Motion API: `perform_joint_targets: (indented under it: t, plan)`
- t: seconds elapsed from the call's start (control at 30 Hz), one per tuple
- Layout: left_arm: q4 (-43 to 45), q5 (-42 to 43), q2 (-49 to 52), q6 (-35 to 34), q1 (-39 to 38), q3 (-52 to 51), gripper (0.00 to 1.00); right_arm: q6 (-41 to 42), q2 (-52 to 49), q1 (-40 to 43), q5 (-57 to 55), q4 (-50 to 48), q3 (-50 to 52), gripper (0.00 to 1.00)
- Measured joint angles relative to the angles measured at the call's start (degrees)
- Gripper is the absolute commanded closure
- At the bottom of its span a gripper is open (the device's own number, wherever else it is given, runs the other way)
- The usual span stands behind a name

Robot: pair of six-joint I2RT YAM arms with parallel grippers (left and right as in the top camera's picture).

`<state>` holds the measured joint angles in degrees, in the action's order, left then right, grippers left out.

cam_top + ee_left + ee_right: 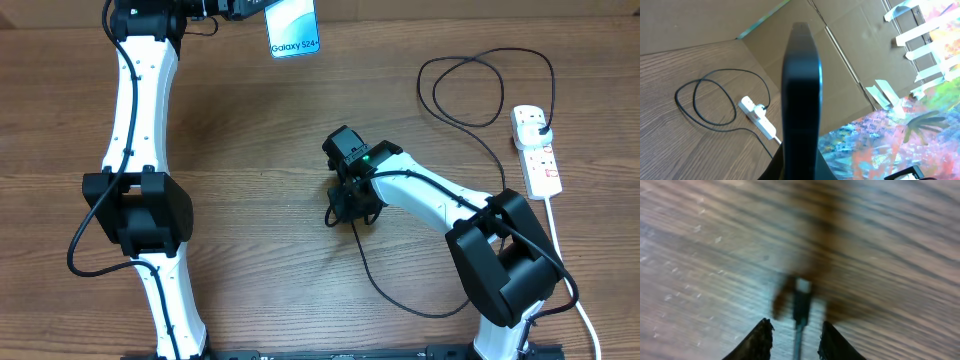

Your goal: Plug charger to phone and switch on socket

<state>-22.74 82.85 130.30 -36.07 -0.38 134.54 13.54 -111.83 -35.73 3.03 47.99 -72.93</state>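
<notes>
My left gripper (250, 8) is at the far edge of the table, shut on the phone (293, 30), whose light blue screen faces up. In the left wrist view the phone (801, 90) stands edge-on as a dark slab rising from the jaws (801, 172). My right gripper (345, 205) is low over the middle of the table. Its fingers (797, 337) are closing on the charger cable, and the connector tip (801, 297) sticks out ahead just above the wood. The view is blurred. The charger (470, 90) loops to a white plug in the socket (537, 155).
The socket's thick white lead (562, 260) runs down the right edge past the right arm's base. Slack charger cable curves over the table in front of that base (400, 300). The socket (757, 116) and cable loop (705, 100) also show in the left wrist view.
</notes>
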Motion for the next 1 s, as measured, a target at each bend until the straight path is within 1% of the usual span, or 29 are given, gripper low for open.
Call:
perform_joint_targets:
  t: [0.17,0.37,0.43,0.6,0.63,0.77,1.0]
  plan:
    - [0.00,0.02,0.00,0.00,0.00,0.00,0.96,0.85,-0.57,0.00,-1.99,0.07,0.00,0.77]
    - [-0.96,0.02,0.00,0.24,0.00,0.00,0.96,1.25,-1.16,0.00,-2.43,0.24,-0.09,0.79]
    - [-1.33,0.02,0.00,0.24,0.00,0.00,0.96,1.27,-1.16,0.00,-2.45,0.24,-0.09,0.82]
    - [-1.46,0.02,0.00,0.24,0.00,0.00,0.96,1.46,-1.20,0.00,-2.51,0.22,-0.09,0.95]
    - [-1.49,0.02,0.00,0.22,0.00,0.00,0.96,1.81,-1.20,0.00,-2.40,0.11,-0.09,0.96]
    - [-1.49,0.02,0.00,0.24,0.00,0.00,0.96,2.64,-1.22,0.00,-1.05,-0.17,-0.09,0.96]
    - [-1.46,0.02,0.00,0.24,0.00,0.00,0.96,3.37,-1.62,0.44,5.73,-1.51,-0.09,0.96]
